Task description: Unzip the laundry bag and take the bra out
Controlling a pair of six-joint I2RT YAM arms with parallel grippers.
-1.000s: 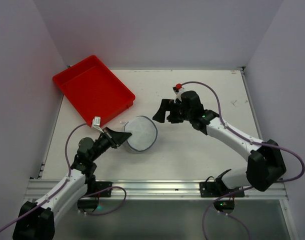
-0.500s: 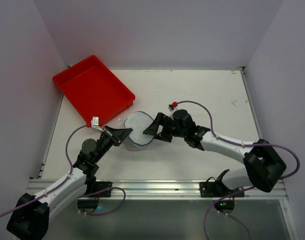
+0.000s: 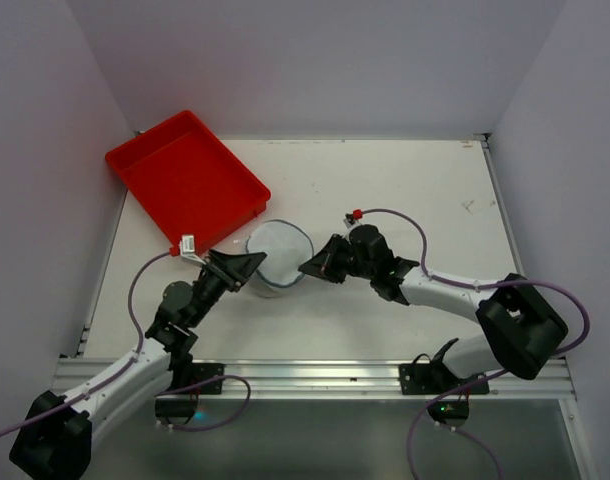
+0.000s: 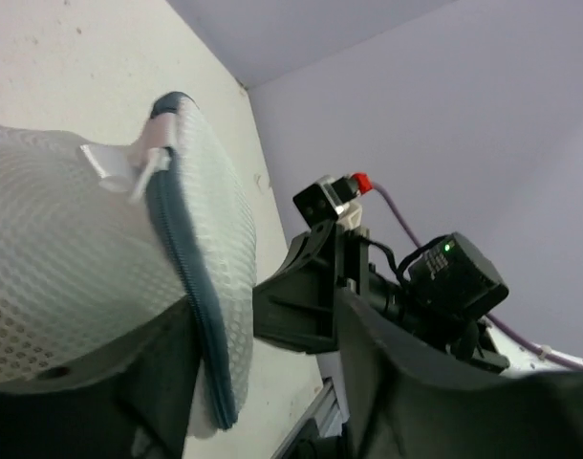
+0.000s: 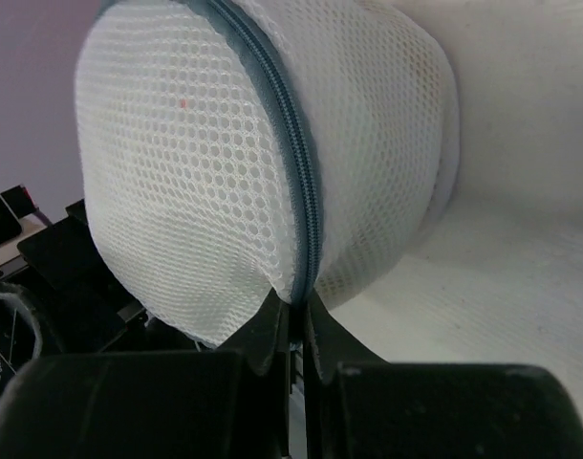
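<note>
Two arms flank one laundry bag [image 3: 277, 258] on the table [image 3: 415, 180]. At the bag's near-left, the left gripper [image 3: 251, 270] has its jaws apart, with the bag's zipped edge in the gap. At the bag's right, the right gripper [image 3: 307, 268] is pinched together on the dark zip line [image 5: 306, 191]. Beyond the bag, far-left, sits one red tray [image 3: 185, 180].

Table [image 3: 405, 190] — red tray [image 3: 180, 180], perhaps laundry bag [image 3: 278, 248]

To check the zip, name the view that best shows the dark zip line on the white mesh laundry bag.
Right wrist: the dark zip line runs close-up down the round white mesh laundry bag to the right fingers. Left wrist shows one curved stretch; top external only a thin ring.
</note>
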